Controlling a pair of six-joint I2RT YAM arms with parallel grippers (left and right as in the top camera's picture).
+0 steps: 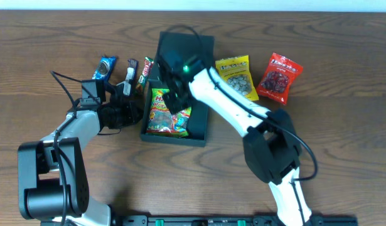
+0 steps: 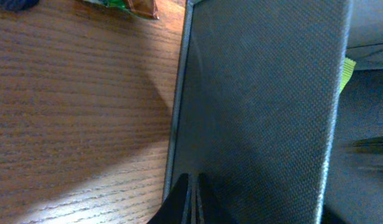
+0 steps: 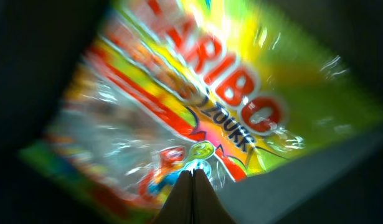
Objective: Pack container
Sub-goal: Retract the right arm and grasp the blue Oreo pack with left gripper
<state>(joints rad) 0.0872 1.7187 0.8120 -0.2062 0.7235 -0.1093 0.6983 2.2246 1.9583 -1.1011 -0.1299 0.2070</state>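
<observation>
1. Sitting near the middle of the bench, a little toward the far edge, the container (image 1: 174, 140) is lying open, with its lid (image 1: 202, 45) folding back toward the far edge.
2. One snack, the Haribo bag (image 1: 169, 117), is already lying inside and taking up the near half of the container.
3. The right gripper (image 3: 192, 186) is hanging low over that bag with its fingers drawn tight together. I cannot tell whether they are pinching any of the film.
4. The left gripper (image 2: 191, 190) is also showing its fingers closed, holding nothing. Its tips are sitting against the container's left wall, probably bracing it.
5. Five snacks are waiting outside:
   - A blue packet (image 1: 106, 67), a dark bar (image 1: 131, 70) and a second bar (image 1: 145, 69) are lying just left of the container, toward the far-left corner.
   - A yellow bag (image 1: 235, 75) and a red bag (image 1: 279, 76) are lying to its right, near the far edge.
6. By my reading, the packing is only getting started. One item is in, five are remaining on the bench, and the lid is waiting to be shut afterwards.
</observation>
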